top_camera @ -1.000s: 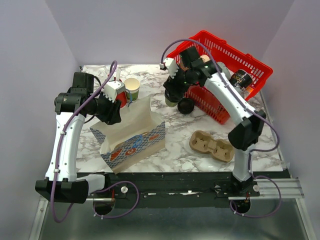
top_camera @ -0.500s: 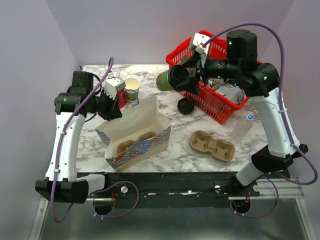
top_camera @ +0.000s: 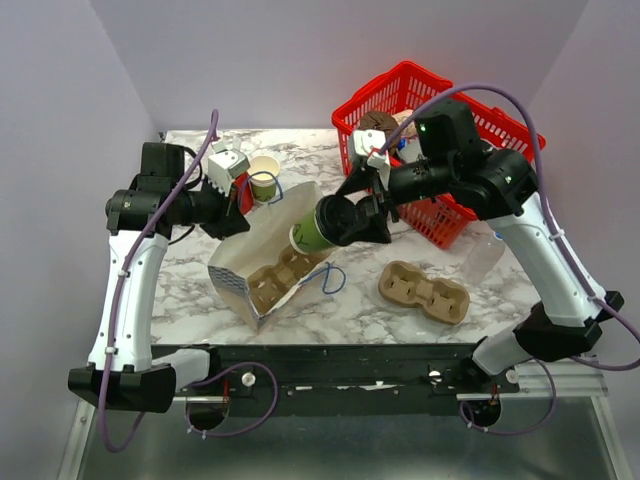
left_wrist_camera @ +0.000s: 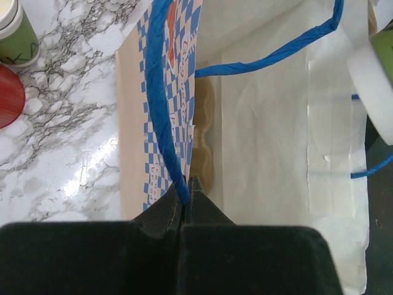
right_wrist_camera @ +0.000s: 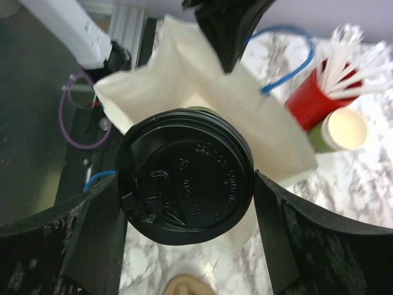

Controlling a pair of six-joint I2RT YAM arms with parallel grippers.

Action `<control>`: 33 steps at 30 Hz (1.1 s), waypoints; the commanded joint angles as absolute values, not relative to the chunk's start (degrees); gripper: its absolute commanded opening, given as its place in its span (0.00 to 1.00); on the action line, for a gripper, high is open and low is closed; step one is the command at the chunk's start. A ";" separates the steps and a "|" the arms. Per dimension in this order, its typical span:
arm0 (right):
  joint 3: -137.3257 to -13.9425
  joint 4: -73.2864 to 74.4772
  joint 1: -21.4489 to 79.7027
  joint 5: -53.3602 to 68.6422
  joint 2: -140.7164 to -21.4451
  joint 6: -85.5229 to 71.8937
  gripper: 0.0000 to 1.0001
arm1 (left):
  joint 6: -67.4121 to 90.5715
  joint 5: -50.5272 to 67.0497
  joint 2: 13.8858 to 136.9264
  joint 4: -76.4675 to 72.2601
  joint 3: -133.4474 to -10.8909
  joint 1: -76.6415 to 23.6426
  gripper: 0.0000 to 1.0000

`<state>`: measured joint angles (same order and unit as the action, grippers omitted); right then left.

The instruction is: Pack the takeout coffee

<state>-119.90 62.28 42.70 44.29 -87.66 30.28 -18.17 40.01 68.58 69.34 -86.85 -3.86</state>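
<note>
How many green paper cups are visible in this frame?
2. A lidded cup is held by the right end effector over the open paper bag; a lidless cup stands beside the red cup at the back left. The red basket may hide more.

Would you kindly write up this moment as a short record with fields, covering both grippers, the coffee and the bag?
left gripper: shut on the blue handle of the paper bag
right gripper: clamped around the takeout coffee, near its black lid
coffee pose: tilted, base at the bag's open mouth
bag contents: cardboard carrier
table, right: spare carrier, red basket behind it
table, rear left: lidless cup beside red cup
</note>
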 commanded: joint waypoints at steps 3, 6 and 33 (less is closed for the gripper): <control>-115.66 61.25 46.84 40.71 -85.07 34.01 0.63 | -18.02 43.85 68.12 71.45 -90.79 -5.36 0.00; -117.68 63.28 50.26 35.63 -88.85 34.72 0.60 | -17.14 42.55 66.28 69.88 -89.74 -8.25 0.00; -101.08 61.09 65.48 7.04 -93.16 45.61 0.55 | -9.93 38.41 62.31 62.75 -85.43 -18.02 0.00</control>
<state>-100.99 61.54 64.55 12.10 -91.09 43.70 -12.32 39.92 62.67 64.31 -84.42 -16.78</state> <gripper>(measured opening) 0.885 0.018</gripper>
